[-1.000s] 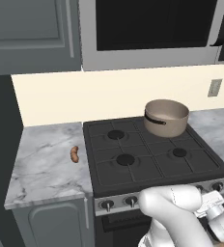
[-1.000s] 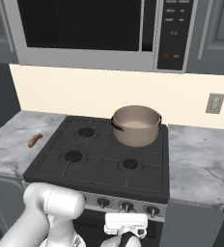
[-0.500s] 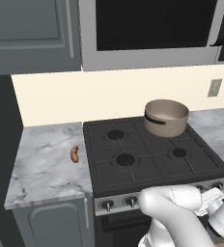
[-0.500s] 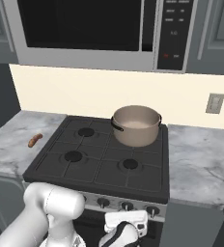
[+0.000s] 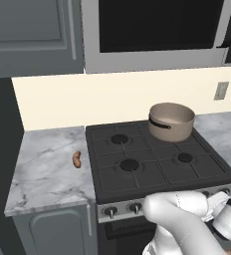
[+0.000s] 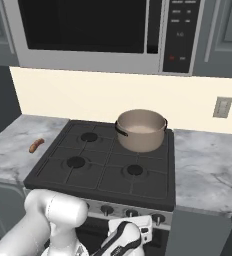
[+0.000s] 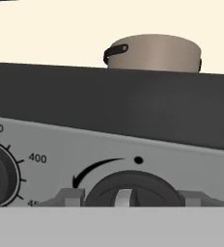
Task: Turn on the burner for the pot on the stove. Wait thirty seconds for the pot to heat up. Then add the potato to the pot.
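1. Grey marble desk point(image 5: 48, 172) flanks the black four-burner gas stove point(image 6: 108, 167) under a dark microwave point(image 6: 88, 30).
2. Round tan-brown metal pot point(image 6: 141, 130) sits on the rear right burner.
3. Small orange-brown potato point(image 5: 77, 159) lies on the left desk, well apart from the pot.
4. Fingers point(image 7: 70, 197) stand apart, either side of a dark stove knob point(image 7: 129, 192) on the silver panel.

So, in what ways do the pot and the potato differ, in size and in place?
The pot is far larger than the potato. The pot stands on the stove, over its rear right burner; the potato lies on the marble counter left of it. The pot is round, the potato oblong. Both are brownish.
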